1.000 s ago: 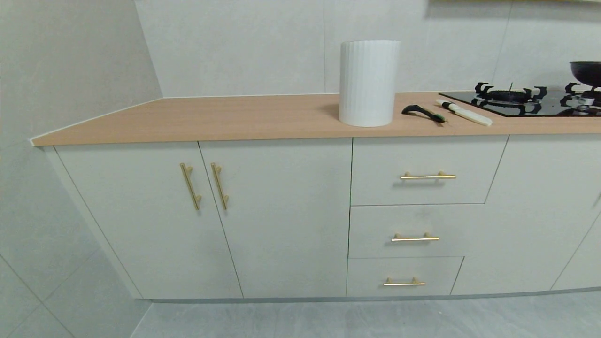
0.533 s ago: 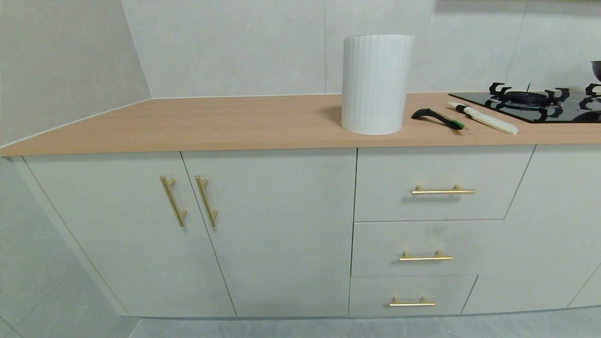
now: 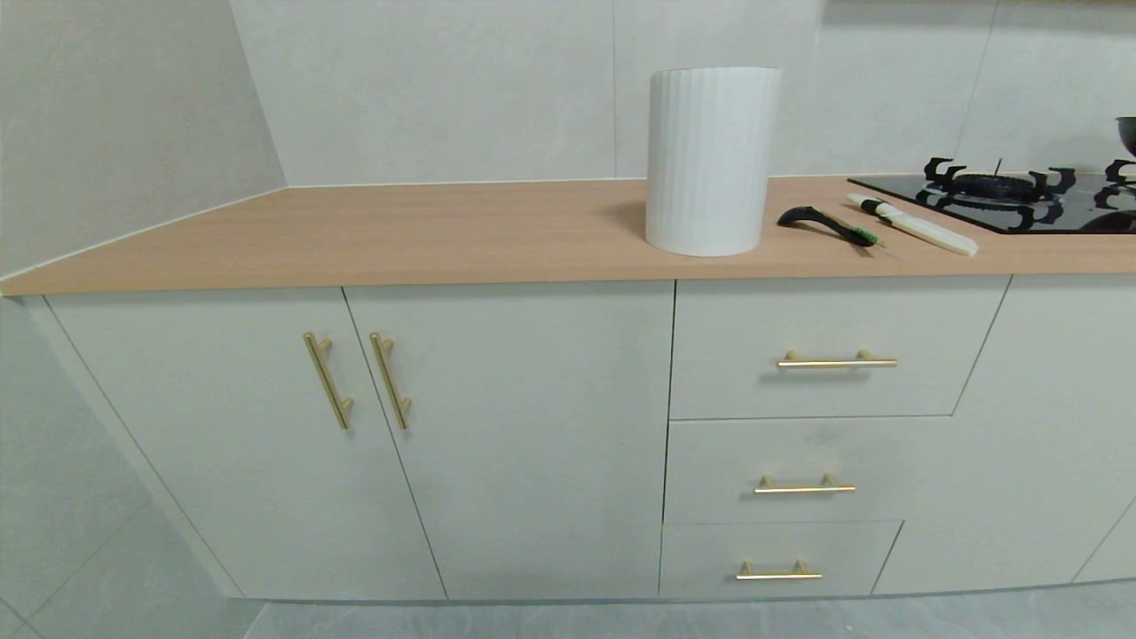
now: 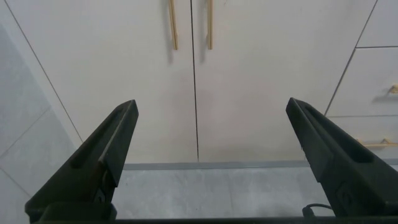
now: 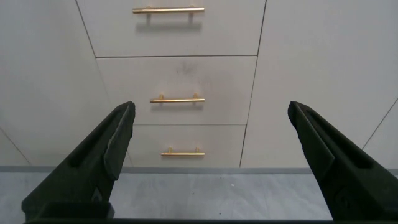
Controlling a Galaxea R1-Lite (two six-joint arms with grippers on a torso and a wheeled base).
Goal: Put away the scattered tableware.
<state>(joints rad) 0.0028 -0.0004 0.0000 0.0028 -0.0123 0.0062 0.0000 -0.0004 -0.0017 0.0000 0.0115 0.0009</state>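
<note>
On the wooden counter [image 3: 426, 231] stands a tall white ribbed cylinder holder [image 3: 713, 160]. Just right of it lie a black-handled utensil [image 3: 827, 224] and a white knife-like utensil with a dark band [image 3: 914, 224]. My left gripper [image 4: 210, 112] hangs low in front of the double cabinet doors [image 4: 193, 81], fingers wide open with nothing between them. My right gripper [image 5: 211, 112] is open too, empty, facing the drawers [image 5: 177, 87] below the counter. Both grippers are well below the counter top, far from the utensils.
A black gas hob [image 3: 1003, 191] with pan supports sits at the counter's right end. Gold bar handles [image 3: 355, 380] mark the cabinet doors, and three drawers [image 3: 808, 355] are stacked right of them. Grey tiled wall closes the left side; grey floor lies below.
The head view has shifted between the oldest frame and now, bringing the counter closer and lower in view. The things on the counter have kept their places.
</note>
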